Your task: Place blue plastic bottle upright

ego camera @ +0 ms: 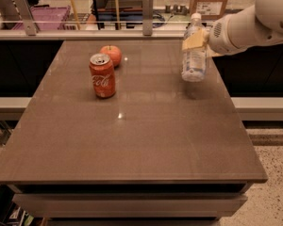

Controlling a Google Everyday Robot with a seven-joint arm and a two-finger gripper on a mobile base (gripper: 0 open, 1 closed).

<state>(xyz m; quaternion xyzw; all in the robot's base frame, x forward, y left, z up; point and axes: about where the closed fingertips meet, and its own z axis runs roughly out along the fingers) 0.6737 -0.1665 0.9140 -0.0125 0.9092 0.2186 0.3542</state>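
Note:
The blue plastic bottle (194, 51) is a small clear bottle with a white cap and pale label. It hangs upright, cap up, a little above the right side of the brown table (132, 135). My gripper (198, 40) reaches in from the right and is shut on the bottle's upper half. One tan finger (193, 40) shows across the front of the bottle; the other is hidden behind it. The white arm (254, 22) comes in from the upper right.
A red Coca-Cola can (102, 75) stands upright left of centre, with a red apple (112, 54) just behind it. A metal rail with posts (147, 7) runs along the table's far edge. Boxes and a purple crate (47, 17) lie beyond.

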